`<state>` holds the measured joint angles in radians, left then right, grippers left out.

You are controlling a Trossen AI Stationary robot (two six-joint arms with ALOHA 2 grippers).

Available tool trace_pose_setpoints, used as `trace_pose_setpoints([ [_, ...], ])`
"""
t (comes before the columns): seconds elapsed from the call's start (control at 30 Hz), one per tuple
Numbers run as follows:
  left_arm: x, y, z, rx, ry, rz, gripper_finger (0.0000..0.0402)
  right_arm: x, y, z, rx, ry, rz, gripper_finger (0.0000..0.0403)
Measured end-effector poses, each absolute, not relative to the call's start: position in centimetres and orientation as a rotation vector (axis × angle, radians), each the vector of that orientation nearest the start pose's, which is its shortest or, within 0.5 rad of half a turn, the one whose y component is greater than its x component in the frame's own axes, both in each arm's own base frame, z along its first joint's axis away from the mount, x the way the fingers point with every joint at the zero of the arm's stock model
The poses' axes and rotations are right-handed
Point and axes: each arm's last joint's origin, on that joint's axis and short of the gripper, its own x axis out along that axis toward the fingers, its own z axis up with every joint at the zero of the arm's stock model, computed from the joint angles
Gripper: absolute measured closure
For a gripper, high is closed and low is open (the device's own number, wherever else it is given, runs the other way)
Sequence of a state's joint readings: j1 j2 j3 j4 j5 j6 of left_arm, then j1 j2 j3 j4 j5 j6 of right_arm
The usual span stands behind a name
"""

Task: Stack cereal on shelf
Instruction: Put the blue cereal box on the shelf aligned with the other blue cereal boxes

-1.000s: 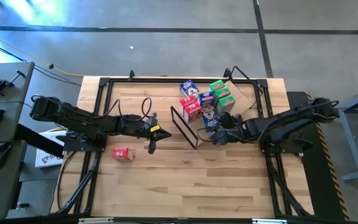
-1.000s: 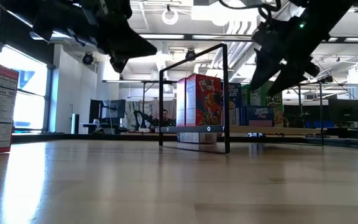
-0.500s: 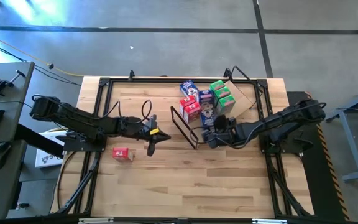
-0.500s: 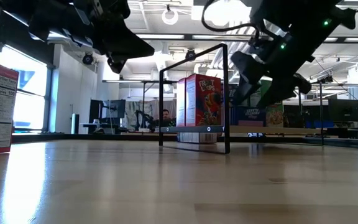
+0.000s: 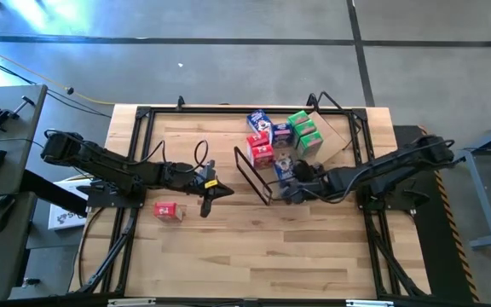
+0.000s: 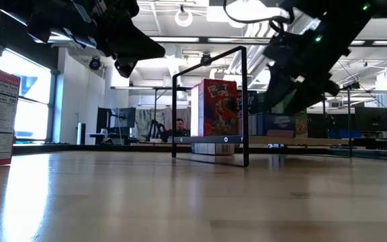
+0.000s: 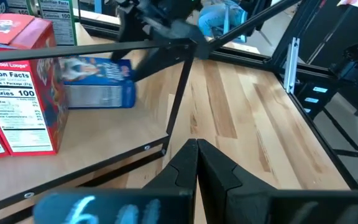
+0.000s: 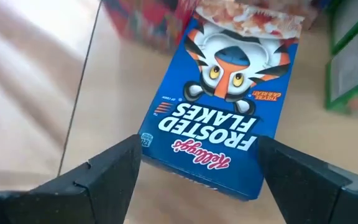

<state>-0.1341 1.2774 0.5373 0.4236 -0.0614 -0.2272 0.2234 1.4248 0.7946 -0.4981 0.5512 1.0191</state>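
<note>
1. Now the right gripper (image 8: 197, 171) is hovering with fingers spread either side of a blue Frosted Flakes box (image 8: 219, 134) lying on the shelf (image 5: 335, 128), not touching.
2. Meanwhile the left gripper (image 5: 209, 189), pressed together, is waiting mid-table, near a lone red cereal box (image 5: 167, 211).

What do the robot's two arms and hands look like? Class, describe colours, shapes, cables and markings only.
Both arms are dark, slender and jointed. The left hand has a yellow marking near its wrist and a black cable loop behind it; its fingers taper to a wedge. The right hand has broad, blocky black fingers, and small green lights glow on that arm.
</note>
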Motion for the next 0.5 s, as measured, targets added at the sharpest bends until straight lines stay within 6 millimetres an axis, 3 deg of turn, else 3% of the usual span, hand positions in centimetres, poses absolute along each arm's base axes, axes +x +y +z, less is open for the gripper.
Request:
trace_pose_setpoints([
  [0.27,25.5,-3.3,20.6,-0.200,0.317,-0.035,0.0401,21.2,4.9,21.8,0.561,0.884,-0.621,0.0086],
  [0.5,25.5,-3.3,20.7,-0.203,0.298,-0.037,0.0401,18.9,5.4,24.1,0.496,0.856,-0.492,0.0087],
])
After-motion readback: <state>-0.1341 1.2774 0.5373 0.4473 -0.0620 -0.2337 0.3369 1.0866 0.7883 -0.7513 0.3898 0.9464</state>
